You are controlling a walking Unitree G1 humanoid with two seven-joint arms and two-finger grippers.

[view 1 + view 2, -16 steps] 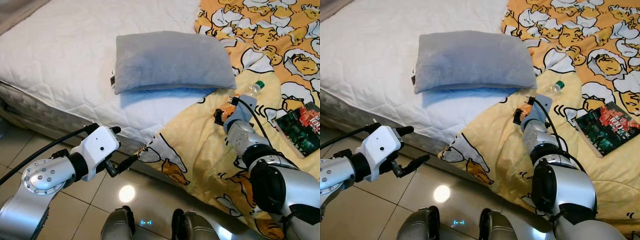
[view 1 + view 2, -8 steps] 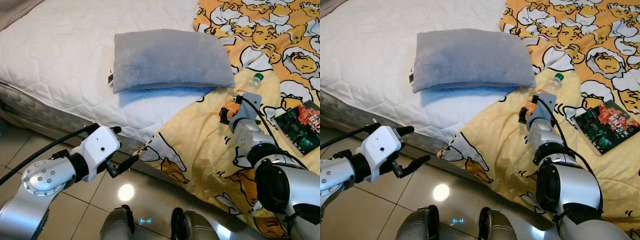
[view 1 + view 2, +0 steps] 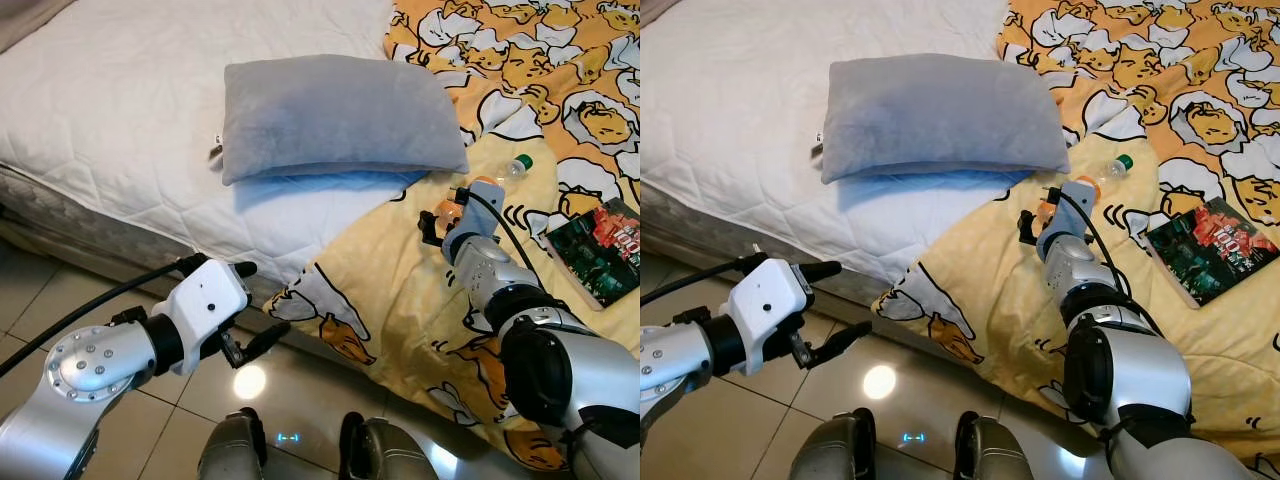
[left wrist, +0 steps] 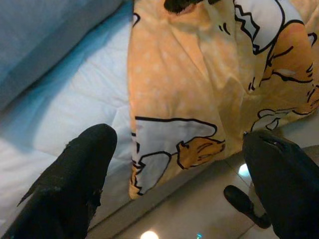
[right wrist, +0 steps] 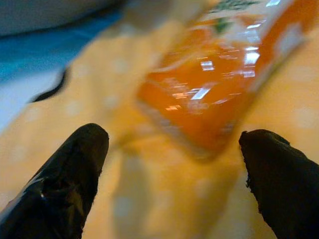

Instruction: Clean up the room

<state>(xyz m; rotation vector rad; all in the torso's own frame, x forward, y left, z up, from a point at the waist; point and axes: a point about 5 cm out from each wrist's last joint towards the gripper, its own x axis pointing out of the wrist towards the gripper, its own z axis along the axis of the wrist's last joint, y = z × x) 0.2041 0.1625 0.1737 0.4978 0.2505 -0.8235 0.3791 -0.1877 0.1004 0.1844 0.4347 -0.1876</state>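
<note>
A clear plastic bottle [image 3: 497,176] with an orange label and a green cap lies on the yellow cartoon blanket [image 3: 400,290], just past the grey pillow [image 3: 335,115]. My right gripper [image 3: 438,214] is open at the bottle's label end. In the right wrist view the orange label [image 5: 219,64] sits just ahead of the spread fingers [image 5: 75,169], blurred. My left gripper [image 3: 262,302] hangs open and empty over the floor by the bed's edge. In the left wrist view it faces the blanket's hanging corner [image 4: 174,149].
A dark book [image 3: 598,245] lies on the blanket at the right. The white mattress [image 3: 120,110] stretches to the left under the pillow. Glossy floor tiles [image 3: 60,300] run along the bed's near side, with my feet [image 3: 300,455] below.
My right gripper has shifted a little to the left beside the bottle's label end. My left arm has moved slightly right. The bottle has shifted a little to the right; the pillow and book stay put.
</note>
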